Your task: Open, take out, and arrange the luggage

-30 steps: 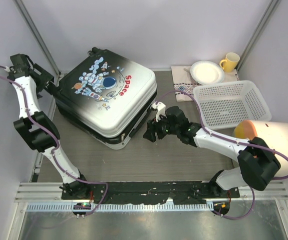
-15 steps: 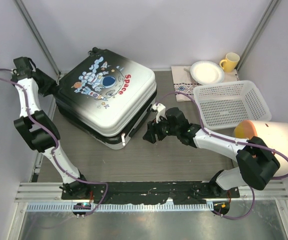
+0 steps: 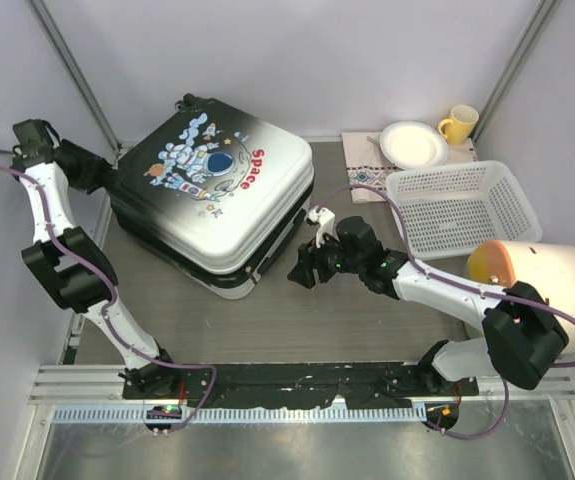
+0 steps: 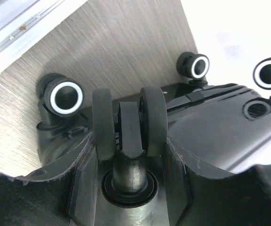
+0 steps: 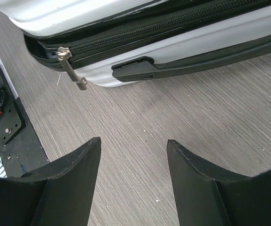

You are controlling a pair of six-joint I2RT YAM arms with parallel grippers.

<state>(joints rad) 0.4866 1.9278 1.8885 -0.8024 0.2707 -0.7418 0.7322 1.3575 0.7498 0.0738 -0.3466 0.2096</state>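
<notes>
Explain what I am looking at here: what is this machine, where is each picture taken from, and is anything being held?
Two small robot arms, a left arm and a right arm, are bolted at the near edge of a table. The wide picture looks down from above and behind them. The two close-ups come from cameras on their wrists. On the table lies a closed space-print suitcase. A white slatted basket, a plate, a yellow mug and a cloth sit at the far right. The left gripper appears clamped on one twin wheel of the suitcase. The right gripper is open and empty, hovering near the zipper pull.
</notes>
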